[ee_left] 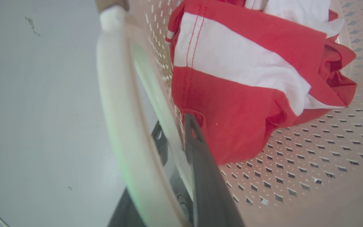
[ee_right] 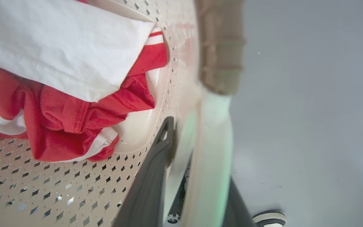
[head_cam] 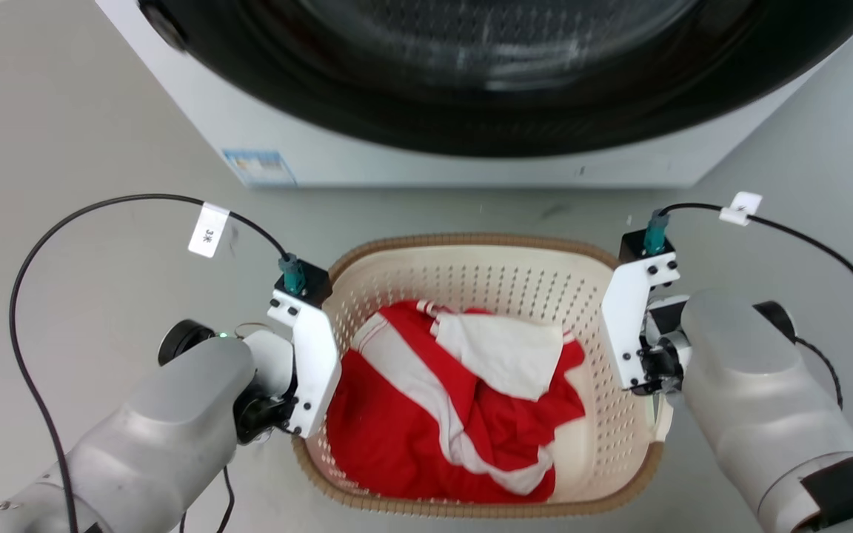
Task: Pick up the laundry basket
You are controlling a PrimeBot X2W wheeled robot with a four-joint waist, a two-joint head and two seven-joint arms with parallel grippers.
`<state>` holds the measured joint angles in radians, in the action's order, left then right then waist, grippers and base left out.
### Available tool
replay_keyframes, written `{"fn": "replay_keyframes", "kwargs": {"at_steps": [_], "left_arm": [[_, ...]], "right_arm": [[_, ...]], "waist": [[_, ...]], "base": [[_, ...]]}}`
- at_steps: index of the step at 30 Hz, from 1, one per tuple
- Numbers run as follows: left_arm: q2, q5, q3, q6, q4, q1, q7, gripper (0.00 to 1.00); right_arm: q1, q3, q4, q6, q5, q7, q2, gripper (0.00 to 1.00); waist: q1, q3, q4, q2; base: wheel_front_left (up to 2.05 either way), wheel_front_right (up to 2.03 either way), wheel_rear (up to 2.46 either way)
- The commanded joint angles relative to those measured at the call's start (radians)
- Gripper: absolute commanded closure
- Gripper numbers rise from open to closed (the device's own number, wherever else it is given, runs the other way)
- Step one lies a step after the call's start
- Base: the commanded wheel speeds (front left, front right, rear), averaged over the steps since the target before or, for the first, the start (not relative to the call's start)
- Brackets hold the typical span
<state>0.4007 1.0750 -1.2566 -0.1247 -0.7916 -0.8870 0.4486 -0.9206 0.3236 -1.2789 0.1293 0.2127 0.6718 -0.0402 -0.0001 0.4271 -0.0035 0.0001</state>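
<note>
- The laundry basket (head_cam: pixel 471 244) sits on the grey floor (head_cam: pixel 64 148), just in front of the washing machine (head_cam: pixel 397 148), with its short sides facing the two arms.
- The left end effector (ee_left: pixel 175 130) has one dark finger inside against the perforated wall. The other is outside, mostly hidden behind the left white handle (ee_left: pixel 115 94). It looks closed on the basket's wall at that handle.
- The right end effector (ee_right: pixel 180 142) mirrors this at the right white handle (ee_right: pixel 213 151): inner finger on the wall, outer finger beyond the handle, apparently clamped too.
- The load is one crumpled red-and-white garment (head_cam: pixel 426 414), so the whole should be light.
- The thin perforated plastic is likely stiff at the brown rim but springy lower down. Squeezing the walls may bow them inward.
- The smooth plastic could slip between narrow fingers, so the handles and the rim above them are the best holds because they stop the fingers sliding up.
- Raise both sides evenly, or the basket may tip and spill the cloth.
</note>
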Motion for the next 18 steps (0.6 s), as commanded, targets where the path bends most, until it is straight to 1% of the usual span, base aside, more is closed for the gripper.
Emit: {"fn": "replay_keyframes", "kwargs": {"at_steps": [1,5,8,12,15,18], "left_arm": [[0.031,0.001,-0.017,-0.010,0.012,0.023,0.031,1.00],[0.075,0.038,-0.023,-0.010,0.066,0.035,0.062,1.00],[0.104,0.051,-0.026,-0.010,0.098,0.047,0.115,1.00],[0.129,0.084,-0.027,-0.010,0.131,0.062,0.174,1.00],[0.146,0.060,-0.029,-0.010,0.144,0.083,0.222,1.00],[0.155,0.072,-0.030,-0.010,0.143,0.108,0.257,1.00]], "right_arm": [[0.016,0.023,0.008,0.002,0.004,0.021,-0.019,1.00],[0.047,0.088,0.046,0.003,0.058,0.085,-0.019,1.00],[0.072,0.132,0.078,0.003,0.108,0.137,-0.020,1.00],[0.087,0.169,0.092,0.003,0.150,0.180,-0.020,1.00],[0.094,0.183,0.086,0.003,0.167,0.199,-0.022,1.00],[0.101,0.198,0.090,0.003,0.190,0.215,-0.024,1.00]], "waist": [[0.0001,-0.125,-0.006,-0.0001],[0.0001,-0.222,-0.011,-0.0001],[0.0001,-0.279,-0.013,-0.0001],[0.0001,-0.348,-0.016,-0.0001],[0.0001,-0.392,-0.015,-0.0001],[0.0001,-0.428,-0.016,-0.0001]], "base": [[0.00,0.00,0.00],[0.00,0.00,0.00],[0.00,0.00,0.00],[0.00,0.00,0.00],[0.00,0.00,0.00],[0.00,0.00,0.00]]}}
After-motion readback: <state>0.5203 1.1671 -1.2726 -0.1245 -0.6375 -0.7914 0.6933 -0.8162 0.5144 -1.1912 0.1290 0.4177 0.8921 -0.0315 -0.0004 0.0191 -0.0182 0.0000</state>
